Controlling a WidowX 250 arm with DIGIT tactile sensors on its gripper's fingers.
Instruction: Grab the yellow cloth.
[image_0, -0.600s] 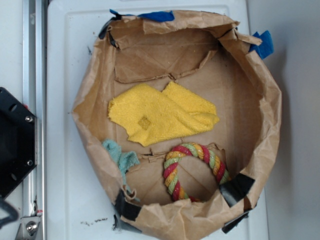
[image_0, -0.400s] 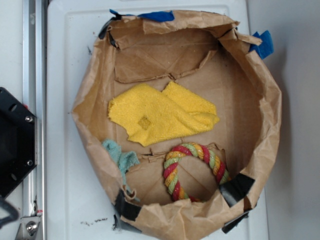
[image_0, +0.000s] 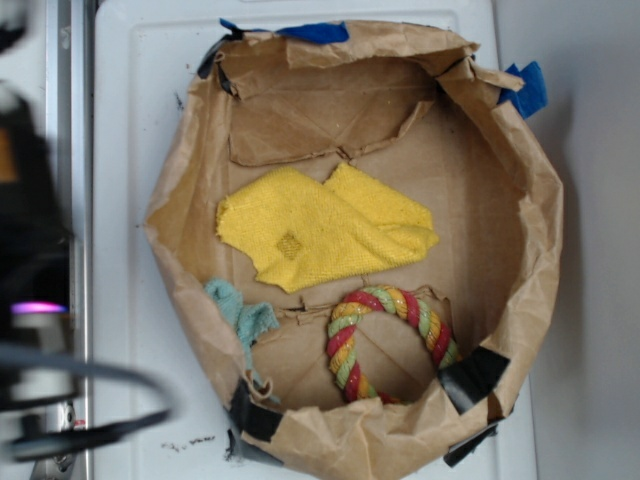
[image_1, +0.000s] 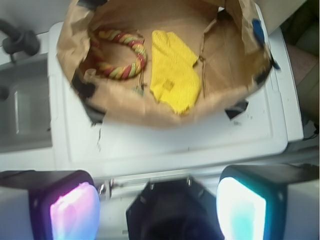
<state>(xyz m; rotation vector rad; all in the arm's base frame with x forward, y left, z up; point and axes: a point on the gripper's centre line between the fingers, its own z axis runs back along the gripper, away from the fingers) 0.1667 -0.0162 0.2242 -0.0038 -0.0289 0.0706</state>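
Lying flat mid-floor of the paper bag tray (image_0: 180, 200) — the yellow cloth (image_0: 320, 228), rope ring (image_0: 390, 340) just below, teal cloth (image_0: 240, 312) by the wall. Gripper (image_1: 159, 207) off the tray, fingers (image_1: 75, 210) spread wide — holding nothing.

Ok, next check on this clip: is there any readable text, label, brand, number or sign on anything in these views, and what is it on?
None. No word, number or logo can be read in either view.
The yellow cloth carries only a small darker diamond patch, with no lettering.
The paper bag has blue and black tape pieces, all blank.
The rope ring and teal cloth are unmarked.
The gripper fingers glow but show no writing.
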